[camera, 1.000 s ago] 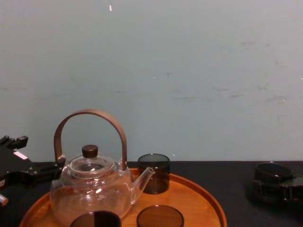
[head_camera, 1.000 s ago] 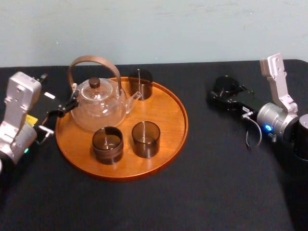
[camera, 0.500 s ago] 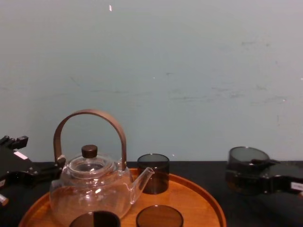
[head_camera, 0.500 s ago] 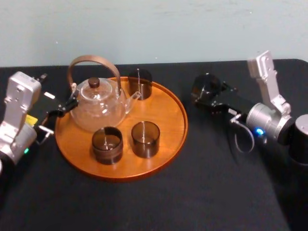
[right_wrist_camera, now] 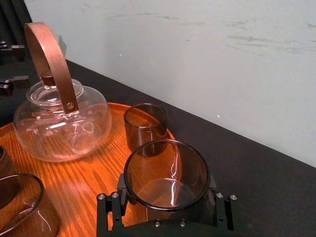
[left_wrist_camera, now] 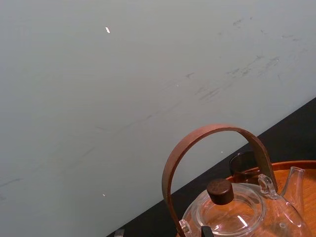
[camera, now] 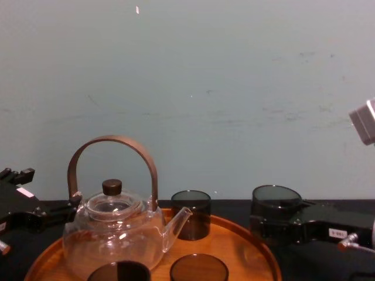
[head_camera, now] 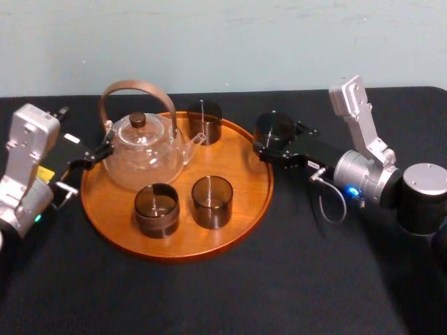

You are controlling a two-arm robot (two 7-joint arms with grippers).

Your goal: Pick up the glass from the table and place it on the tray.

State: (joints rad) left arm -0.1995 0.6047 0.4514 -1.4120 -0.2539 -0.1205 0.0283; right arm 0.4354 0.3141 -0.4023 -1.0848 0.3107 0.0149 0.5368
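My right gripper (head_camera: pixel 274 142) is shut on a dark smoky glass (head_camera: pixel 273 128), held upright just off the black table (head_camera: pixel 314 279). The glass hangs at the right rim of the round orange-brown tray (head_camera: pixel 248 178). In the right wrist view the glass (right_wrist_camera: pixel 166 173) sits between the jaws of my right gripper (right_wrist_camera: pixel 166 203), over the edge of the tray (right_wrist_camera: pixel 94 173). The chest view shows the glass (camera: pixel 275 203) beside the tray's rim (camera: pixel 261 252). My left gripper (head_camera: pixel 89 159) rests at the tray's left edge by the teapot.
A glass teapot (head_camera: pixel 143 148) with a brown arched handle stands at the tray's back left. Three more dark glasses stand on the tray: at the back (head_camera: pixel 204 121), front middle (head_camera: pixel 211 201) and front left (head_camera: pixel 156 209). The tray's right part is bare wood.
My right gripper has carried the glass leftward across the table, from the far right up to the tray's right rim. The left arm and the things on the tray have not moved.
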